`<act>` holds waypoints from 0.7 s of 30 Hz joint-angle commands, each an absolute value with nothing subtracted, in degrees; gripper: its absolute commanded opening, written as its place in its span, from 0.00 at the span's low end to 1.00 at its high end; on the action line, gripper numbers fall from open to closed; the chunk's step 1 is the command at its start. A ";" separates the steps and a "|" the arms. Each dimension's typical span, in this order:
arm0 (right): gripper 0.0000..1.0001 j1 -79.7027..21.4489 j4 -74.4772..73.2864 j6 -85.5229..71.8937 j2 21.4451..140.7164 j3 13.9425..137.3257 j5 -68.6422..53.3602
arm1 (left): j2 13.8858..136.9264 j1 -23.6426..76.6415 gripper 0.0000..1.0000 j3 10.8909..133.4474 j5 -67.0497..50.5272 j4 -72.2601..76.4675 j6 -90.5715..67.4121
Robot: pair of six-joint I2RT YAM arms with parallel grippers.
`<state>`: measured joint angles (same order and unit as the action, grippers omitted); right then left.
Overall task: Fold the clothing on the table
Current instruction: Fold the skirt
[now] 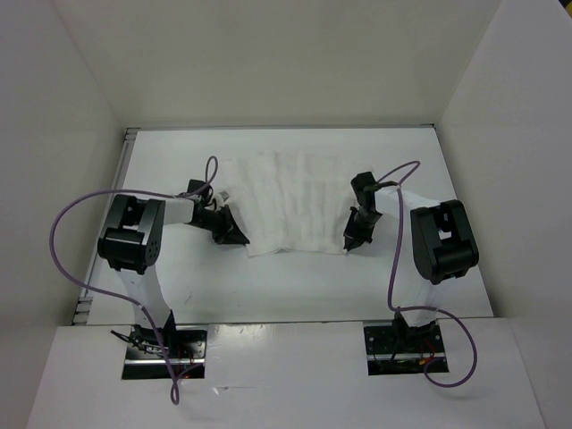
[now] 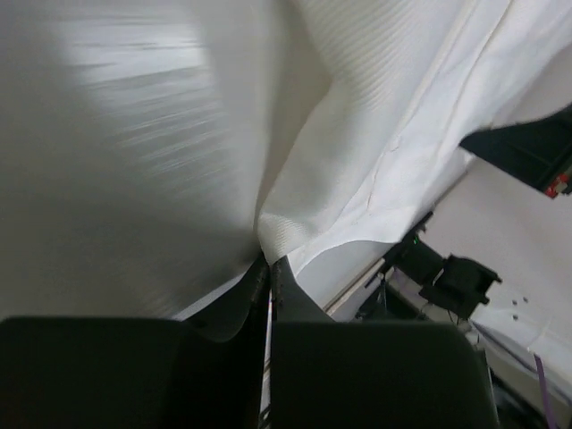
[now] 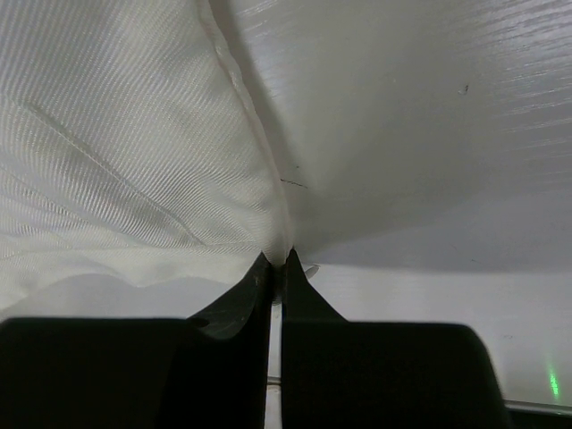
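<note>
Left wrist: clothing [image 2: 357, 134] corner pinched in left gripper [image 2: 270, 261].

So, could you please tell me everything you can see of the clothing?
The clothing is a thin white fabric piece, finely woven and crinkled, with faint parallel creases. It lies spread out on the table, roughly rectangular, its near edge curving inward. The left hand is shut on its near left corner, the right hand on its near right corner; both corners look slightly raised.

Bare table [image 1: 295, 290] lies open across the lower middle; clothing [image 1: 286, 201] fills the centre; left arm [image 1: 134, 234] and right arm [image 1: 442, 241] flank it; walls [image 1: 63, 107] close three sides.
</note>
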<state>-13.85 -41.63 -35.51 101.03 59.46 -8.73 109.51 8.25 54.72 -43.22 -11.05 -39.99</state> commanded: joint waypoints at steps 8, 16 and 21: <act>0.00 -14.15 -43.68 -35.77 100.20 57.92 -0.53 | 101.33 1.76 0.00 55.03 -34.36 -20.75 -31.55; 0.05 -14.15 -43.68 -35.24 99.49 57.92 -3.16 | 103.97 1.76 0.40 51.50 -39.55 -18.11 -33.13; 0.23 -14.15 -43.68 -35.24 98.79 57.92 -4.39 | 103.97 1.76 0.55 50.19 -39.55 -18.11 -33.75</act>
<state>-14.61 -41.89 -35.94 100.31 58.92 -7.38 103.37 2.04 51.51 -41.87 -18.02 -34.92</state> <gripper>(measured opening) 0.226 0.544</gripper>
